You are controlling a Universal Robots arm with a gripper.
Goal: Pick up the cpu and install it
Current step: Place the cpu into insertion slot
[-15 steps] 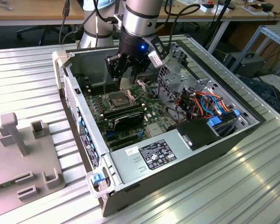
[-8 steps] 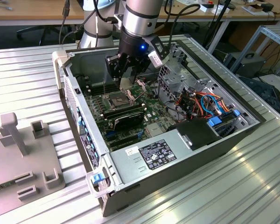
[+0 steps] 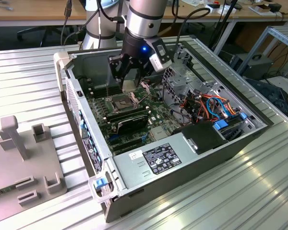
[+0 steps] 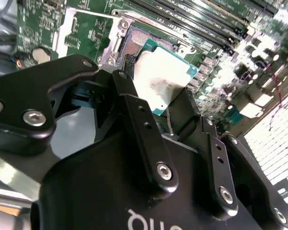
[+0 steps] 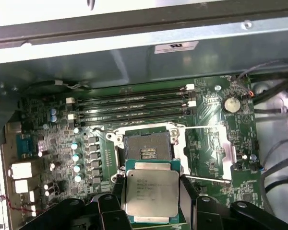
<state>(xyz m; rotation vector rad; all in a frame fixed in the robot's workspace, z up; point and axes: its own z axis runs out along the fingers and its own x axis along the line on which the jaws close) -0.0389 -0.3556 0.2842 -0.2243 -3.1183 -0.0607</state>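
Black 2-finger gripper (image 5: pixel 152 190) clamped on the small, flat, square silver-grey cpu (image 5: pixel 152 194), held near the open dark square socket (image 5: pixel 148 152) on the green motherboard (image 5: pixel 209 122).

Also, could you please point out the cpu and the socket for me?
cpu (image 5: pixel 152 193), first wrist view, middle of its metal top.
socket (image 5: pixel 148 146), first wrist view, its dark centre.

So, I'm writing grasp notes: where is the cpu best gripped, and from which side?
Grip the cpu by two opposite thin edges, coming from above its flat metal top. It is a thin square, so probably only its edges offer purchase; the gripper holds it that way, over the socket.
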